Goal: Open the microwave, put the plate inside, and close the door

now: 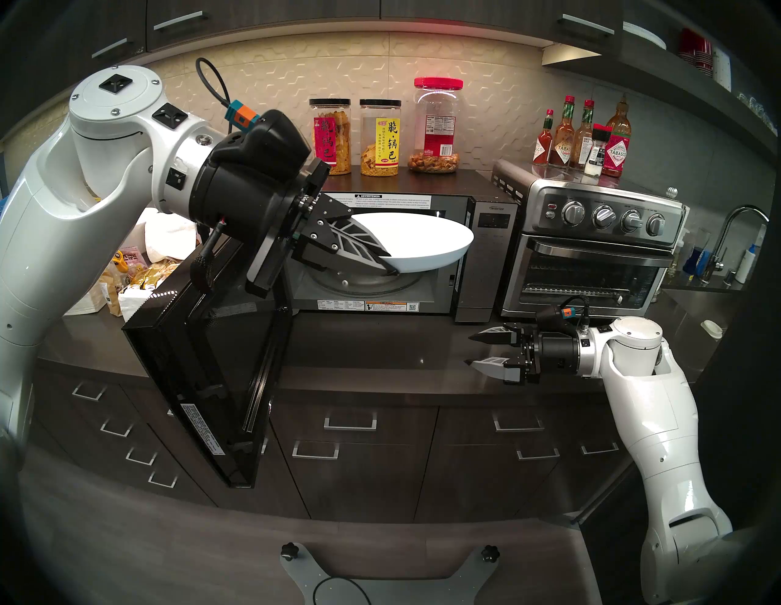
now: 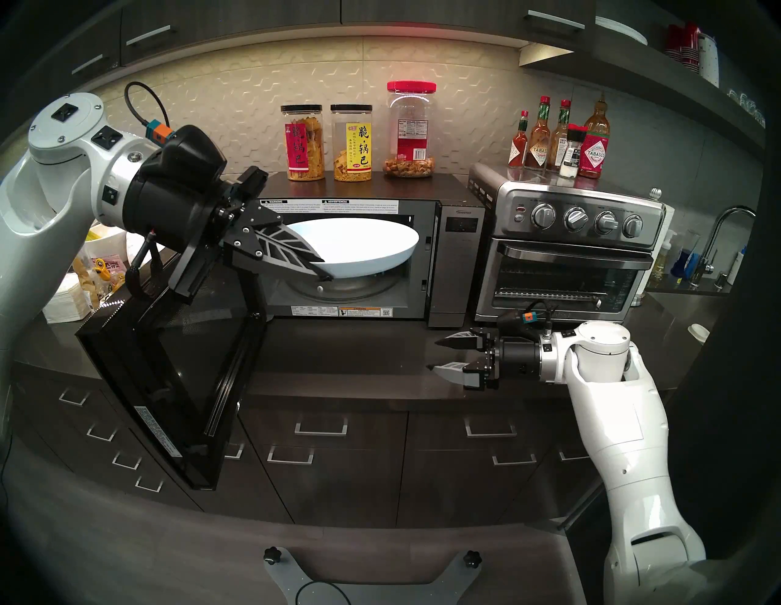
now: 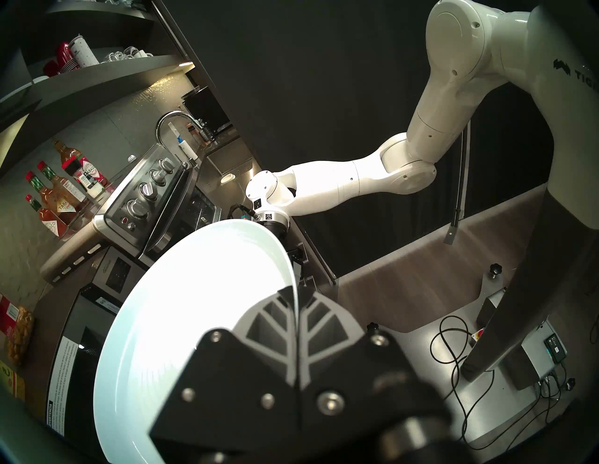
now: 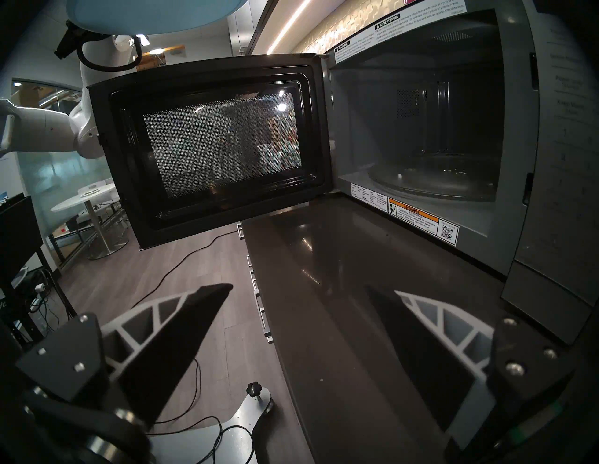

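Observation:
The black microwave stands on the counter with its door swung wide open to the left. My left gripper is shut on the rim of the pale plate, which is tilted in the air before the open cavity. The left wrist view shows the fingers pinching the plate edge. In the right wrist view the plate hangs above the door, outside the cavity, and the glass turntable is bare. My right gripper is open and holds nothing, low over the counter right of the opening.
A steel toaster oven with sauce bottles on top stands right of the microwave. Three snack jars sit on the microwave. Snack bags lie at the left, a sink faucet at the far right.

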`<act>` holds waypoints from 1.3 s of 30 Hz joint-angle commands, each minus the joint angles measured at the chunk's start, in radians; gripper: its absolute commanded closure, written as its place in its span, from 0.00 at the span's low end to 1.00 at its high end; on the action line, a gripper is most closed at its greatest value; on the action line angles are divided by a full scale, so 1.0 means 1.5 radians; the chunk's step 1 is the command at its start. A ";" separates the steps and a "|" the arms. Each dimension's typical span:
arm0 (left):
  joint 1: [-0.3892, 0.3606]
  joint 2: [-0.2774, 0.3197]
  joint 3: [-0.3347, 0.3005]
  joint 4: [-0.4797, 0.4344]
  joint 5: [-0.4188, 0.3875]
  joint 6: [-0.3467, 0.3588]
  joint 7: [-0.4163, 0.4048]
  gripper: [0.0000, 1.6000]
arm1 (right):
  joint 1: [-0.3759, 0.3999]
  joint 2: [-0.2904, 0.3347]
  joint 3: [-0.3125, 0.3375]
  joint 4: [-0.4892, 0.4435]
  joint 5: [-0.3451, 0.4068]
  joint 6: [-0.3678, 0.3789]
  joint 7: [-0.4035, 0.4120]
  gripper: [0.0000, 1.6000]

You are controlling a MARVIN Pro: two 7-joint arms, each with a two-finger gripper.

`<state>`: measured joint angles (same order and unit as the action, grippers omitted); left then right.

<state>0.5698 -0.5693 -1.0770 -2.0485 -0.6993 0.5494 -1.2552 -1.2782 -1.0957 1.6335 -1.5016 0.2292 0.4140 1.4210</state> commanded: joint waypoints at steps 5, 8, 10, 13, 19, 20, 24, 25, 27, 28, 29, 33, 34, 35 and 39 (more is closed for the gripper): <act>-0.006 0.001 -0.006 0.002 -0.003 0.002 0.000 1.00 | 0.010 0.001 0.000 -0.006 0.006 0.001 0.010 0.00; -0.007 0.001 -0.006 0.002 -0.003 0.002 0.000 1.00 | 0.010 0.001 0.000 -0.006 0.006 0.001 0.010 0.00; -0.007 0.001 -0.005 0.002 -0.003 0.002 0.000 1.00 | 0.010 0.001 0.000 -0.006 0.006 0.001 0.010 0.00; -0.007 0.001 -0.005 0.002 -0.004 0.001 0.000 1.00 | 0.010 0.001 0.000 -0.006 0.006 0.001 0.010 0.00; -0.007 0.001 -0.005 0.002 -0.004 0.001 0.001 1.00 | 0.010 0.001 0.000 -0.006 0.006 0.001 0.010 0.00; -0.007 0.001 -0.005 0.002 -0.004 0.001 0.001 1.00 | 0.010 0.001 0.000 -0.006 0.006 0.001 0.010 0.00; -0.007 0.002 -0.005 0.002 -0.004 0.001 0.001 1.00 | 0.010 0.001 0.000 -0.006 0.006 0.001 0.010 0.00; -0.007 0.002 -0.005 0.002 -0.004 0.001 0.001 1.00 | 0.010 0.001 0.000 -0.006 0.006 0.001 0.010 0.00; -0.007 0.002 -0.005 0.002 -0.004 0.001 0.001 1.00 | 0.010 0.001 0.000 -0.006 0.006 0.001 0.010 0.00; -0.007 0.002 -0.005 0.002 -0.004 0.001 0.001 1.00 | 0.010 0.001 0.000 -0.006 0.006 0.001 0.010 0.00; -0.007 0.002 -0.004 0.002 -0.004 0.001 0.001 1.00 | 0.010 0.001 0.000 -0.006 0.006 0.001 0.010 0.00; -0.007 0.002 -0.004 0.002 -0.005 0.001 0.001 1.00 | 0.010 0.001 0.000 -0.006 0.006 0.001 0.010 0.00; -0.007 0.002 -0.004 0.002 -0.005 0.001 0.001 1.00 | 0.010 0.001 0.000 -0.006 0.006 0.001 0.010 0.00; -0.007 0.002 -0.004 0.002 -0.005 0.001 0.001 1.00 | 0.010 0.001 0.000 -0.006 0.006 0.001 0.010 0.00; -0.008 0.002 -0.004 0.002 -0.005 0.001 0.001 1.00 | 0.010 0.001 0.000 -0.006 0.006 0.001 0.010 0.00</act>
<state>0.5693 -0.5658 -1.0741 -2.0485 -0.7033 0.5473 -1.2528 -1.2782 -1.0953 1.6335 -1.5016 0.2292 0.4140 1.4210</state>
